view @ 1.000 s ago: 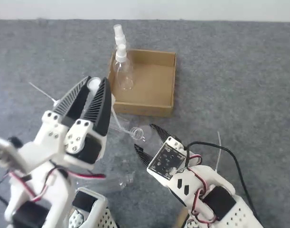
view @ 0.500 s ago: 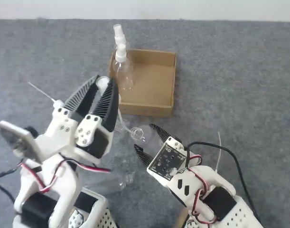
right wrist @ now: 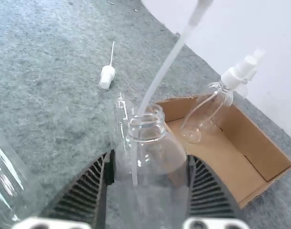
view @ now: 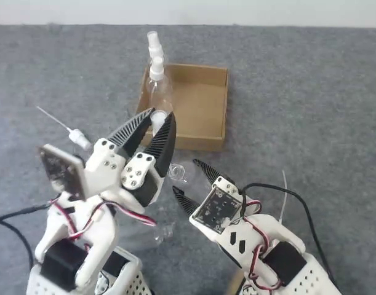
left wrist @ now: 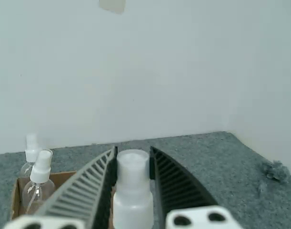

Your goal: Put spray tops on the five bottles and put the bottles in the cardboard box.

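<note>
- Cardboard box (view: 203, 104) lies open on the grey carpet (view: 311, 92), just beyond both grippers.
- Left gripper (view: 160, 115) is raised near the box's front edge, jaws pinching a white spray top (left wrist: 132, 183).
- Right gripper (view: 184, 177) sits low, jaws clamped around an uncapped bottle (right wrist: 152, 157) held off the carpet in front of the box.
- The held top's thin dip tube (right wrist: 159, 76) runs down into that bottle's mouth.
- A capped bottle (view: 160, 92) leans in the box's far corner.
- A spare bottle (view: 158, 233) lies between the arms.
- A loose spray top (view: 79, 136) lies on the carpet, well apart from the box.
</note>
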Controlling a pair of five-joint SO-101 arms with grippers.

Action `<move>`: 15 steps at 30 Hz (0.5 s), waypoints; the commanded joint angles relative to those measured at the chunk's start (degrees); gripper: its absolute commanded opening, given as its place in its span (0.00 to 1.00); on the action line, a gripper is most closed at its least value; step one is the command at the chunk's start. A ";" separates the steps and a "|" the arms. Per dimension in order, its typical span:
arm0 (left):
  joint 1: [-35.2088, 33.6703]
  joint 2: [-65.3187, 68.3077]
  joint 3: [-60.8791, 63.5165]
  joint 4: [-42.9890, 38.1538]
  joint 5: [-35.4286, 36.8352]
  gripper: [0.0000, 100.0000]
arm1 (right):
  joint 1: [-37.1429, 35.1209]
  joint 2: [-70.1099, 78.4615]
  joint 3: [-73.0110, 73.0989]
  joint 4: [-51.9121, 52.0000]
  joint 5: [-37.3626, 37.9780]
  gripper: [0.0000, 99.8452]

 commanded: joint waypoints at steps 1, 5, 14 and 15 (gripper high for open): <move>0.35 -0.18 0.84 -0.44 1.14 0.01 | 0.13 -1.80 -1.14 -1.89 -3.52 0.09; 0.00 -0.26 1.10 -0.09 1.32 0.01 | 0.13 -1.80 0.35 -5.05 -3.87 0.09; -0.09 -0.26 3.47 -0.09 1.32 0.01 | 0.22 -1.80 2.90 -9.01 -3.96 0.09; -0.09 -0.26 3.56 0.00 1.32 0.01 | 0.48 -1.80 2.90 -9.01 -3.96 0.09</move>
